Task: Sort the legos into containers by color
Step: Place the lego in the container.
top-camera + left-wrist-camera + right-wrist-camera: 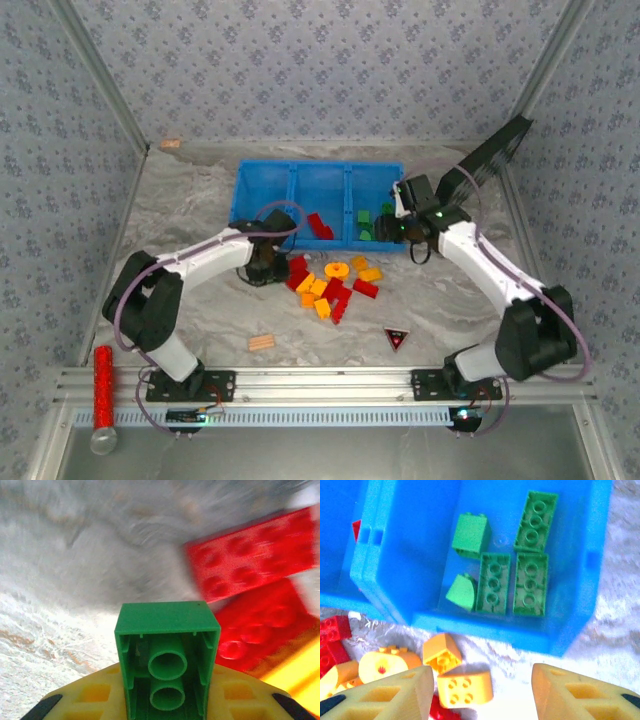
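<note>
Bin: bright blue rectangular plastic bin, three compartments; green bricks in the right one, red bricks in the middle one.
Pile: red and yellow-orange bricks on the table, before the bin.
Right gripper: jaws apart, empty, over the bin's near wall.
Left gripper: closed on a small green brick, beside the pile.

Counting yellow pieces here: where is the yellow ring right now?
Top view: the yellow ring lies on the table in the loose pile, just in front of the blue bin's middle compartment.

Five green legos lie in one of three containers.
</note>
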